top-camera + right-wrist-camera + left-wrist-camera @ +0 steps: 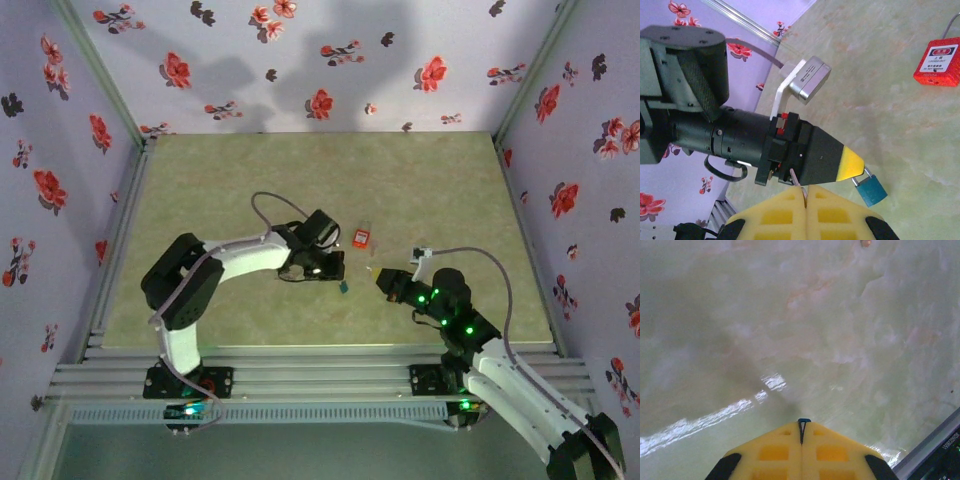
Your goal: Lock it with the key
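A small blue padlock (pixel 871 189) hangs by its silver shackle from the yellow tips of my left gripper (pixel 854 167), which is shut on it just above the table. In the left wrist view, a sliver of the blue padlock (pixel 804 420) peeks out between the shut fingers of the left gripper (pixel 803 424). My right gripper (pixel 805 190) is shut on the key (pixel 798 179), whose silver blade sticks out toward the left gripper's body. From above, the left gripper (pixel 325 266) holds the padlock (pixel 344 286), and the right gripper (pixel 384 281) sits just right of it.
A red padlock (pixel 361 238) lies on the green table (pixel 440 190) just beyond both grippers, and it is also in the right wrist view as a red padlock (pixel 938 62). Flowered walls enclose the table on three sides. A metal rail (pixel 300 375) runs along the near edge.
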### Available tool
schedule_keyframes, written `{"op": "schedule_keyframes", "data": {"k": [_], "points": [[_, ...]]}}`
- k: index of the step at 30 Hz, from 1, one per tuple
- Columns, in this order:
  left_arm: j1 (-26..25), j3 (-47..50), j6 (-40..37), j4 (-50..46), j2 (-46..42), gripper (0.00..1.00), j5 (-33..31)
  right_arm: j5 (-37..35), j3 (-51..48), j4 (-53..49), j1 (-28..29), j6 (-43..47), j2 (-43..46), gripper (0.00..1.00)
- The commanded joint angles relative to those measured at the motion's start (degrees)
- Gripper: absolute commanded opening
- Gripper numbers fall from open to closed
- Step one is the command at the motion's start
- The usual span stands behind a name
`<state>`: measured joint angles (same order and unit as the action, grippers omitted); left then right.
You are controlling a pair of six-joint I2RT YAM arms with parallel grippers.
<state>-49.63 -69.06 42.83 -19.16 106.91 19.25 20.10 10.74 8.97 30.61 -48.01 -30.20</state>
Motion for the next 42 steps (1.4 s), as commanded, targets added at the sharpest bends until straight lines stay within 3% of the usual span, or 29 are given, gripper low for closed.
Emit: {"op": "schedule_keyframes", "data": {"k": [1, 20, 42], "points": [[0.6, -4.9, -4.2, -6.6, 2.9, 0.0, 1.9, 0.0, -0.4, 0.1, -0.4, 0.7, 1.0, 0.0], [2.6, -21.2, -13.2, -21.8, 14.7, 0.0, 2.8, 0.9, -0.5, 1.0, -0.4, 0.5, 0.8, 0.0], [4.0, -27.7, -16.2, -27.2, 18.5, 0.16, 2.4, 1.6, -0.5, 2.0, -0.4, 0.5, -0.4, 0.0]]}}
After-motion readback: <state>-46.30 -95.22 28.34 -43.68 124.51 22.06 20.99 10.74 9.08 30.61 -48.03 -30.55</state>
